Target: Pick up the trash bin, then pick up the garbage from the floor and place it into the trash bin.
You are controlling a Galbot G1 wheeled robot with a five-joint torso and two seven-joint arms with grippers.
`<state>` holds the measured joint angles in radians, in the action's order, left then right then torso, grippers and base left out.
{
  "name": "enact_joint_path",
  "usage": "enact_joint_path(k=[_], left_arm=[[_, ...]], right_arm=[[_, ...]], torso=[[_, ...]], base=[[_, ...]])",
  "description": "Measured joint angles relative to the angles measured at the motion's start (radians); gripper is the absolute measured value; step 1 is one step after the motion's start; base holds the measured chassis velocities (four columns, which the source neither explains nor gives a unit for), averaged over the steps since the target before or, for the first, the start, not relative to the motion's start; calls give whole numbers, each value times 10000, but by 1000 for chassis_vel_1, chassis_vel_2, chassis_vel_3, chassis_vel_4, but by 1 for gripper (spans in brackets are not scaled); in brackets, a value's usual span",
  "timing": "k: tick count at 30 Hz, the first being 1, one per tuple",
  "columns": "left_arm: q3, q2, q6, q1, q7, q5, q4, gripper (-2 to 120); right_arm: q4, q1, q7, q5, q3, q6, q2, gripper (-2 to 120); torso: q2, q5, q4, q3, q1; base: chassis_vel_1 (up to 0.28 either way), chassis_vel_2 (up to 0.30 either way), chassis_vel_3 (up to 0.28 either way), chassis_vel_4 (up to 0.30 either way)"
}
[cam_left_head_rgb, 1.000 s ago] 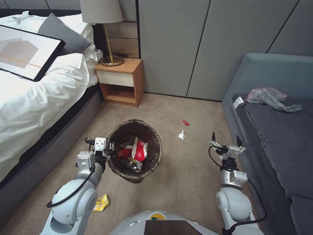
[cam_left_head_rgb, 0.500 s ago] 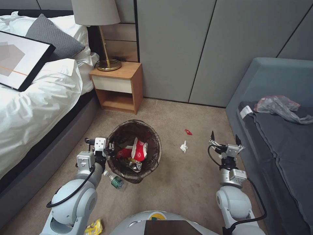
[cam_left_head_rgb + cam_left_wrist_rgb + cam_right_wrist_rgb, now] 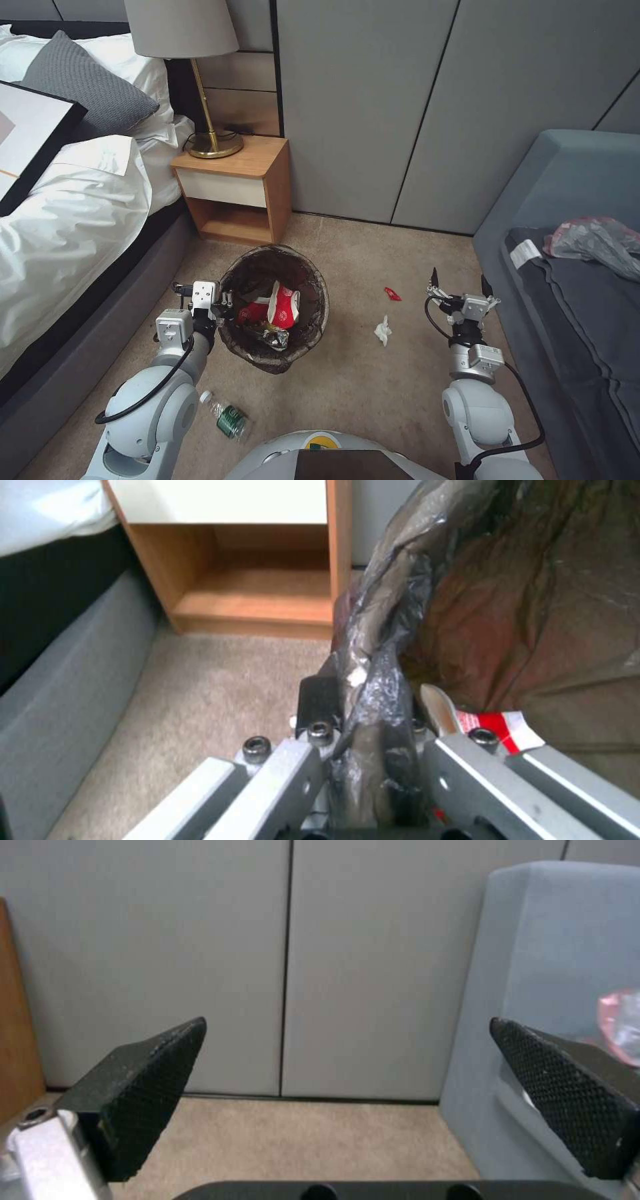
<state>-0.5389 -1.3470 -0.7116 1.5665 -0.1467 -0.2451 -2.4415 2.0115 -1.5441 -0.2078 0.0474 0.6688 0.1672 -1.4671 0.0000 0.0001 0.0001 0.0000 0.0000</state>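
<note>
1. A beige carpet (image 3: 347,387) runs between a bed (image 3: 73,220) on the robot's left and a grey sofa (image 3: 573,320) on its right, with a wooden nightstand (image 3: 233,190) against the wall ahead.
2. The left gripper (image 3: 223,308) pinches the lined rim of the trash bin (image 3: 275,307), which holds red-and-white wrappers (image 3: 277,310).
3. The right gripper (image 3: 460,283) hangs spread wide beside the sofa edge.
4. A white tissue (image 3: 383,330) and a red scrap (image 3: 393,294) lie on open carpet between bin and right gripper.
5. A bottle (image 3: 225,417) lies near the left arm.

Left arm bent forward, left gripper (image 3: 223,305) clamped, jaws pinched together around what it holds. Right arm raised forward at robot's right; right gripper (image 3: 460,281) held level, jaws spread wide, nothing between them.
</note>
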Motion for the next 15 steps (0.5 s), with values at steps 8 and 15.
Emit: enact_joint_path(k=[8, 15], left_arm=[[-22, -16, 21, -21, -5, 2, 44, 0], [-25, -19, 27, -32, -13, 0, 63, 0]], right_arm=[[24, 17, 37, -187, -9, 47, -7, 100], [604, 221, -819, 66, -424, -2222, 694, 100]], torso=[[-1, 3, -1, 1, 1], [-1, -2, 0, 0, 1]], base=[[-168, 157, 151, -163], [-51, 45, 57, -38]])
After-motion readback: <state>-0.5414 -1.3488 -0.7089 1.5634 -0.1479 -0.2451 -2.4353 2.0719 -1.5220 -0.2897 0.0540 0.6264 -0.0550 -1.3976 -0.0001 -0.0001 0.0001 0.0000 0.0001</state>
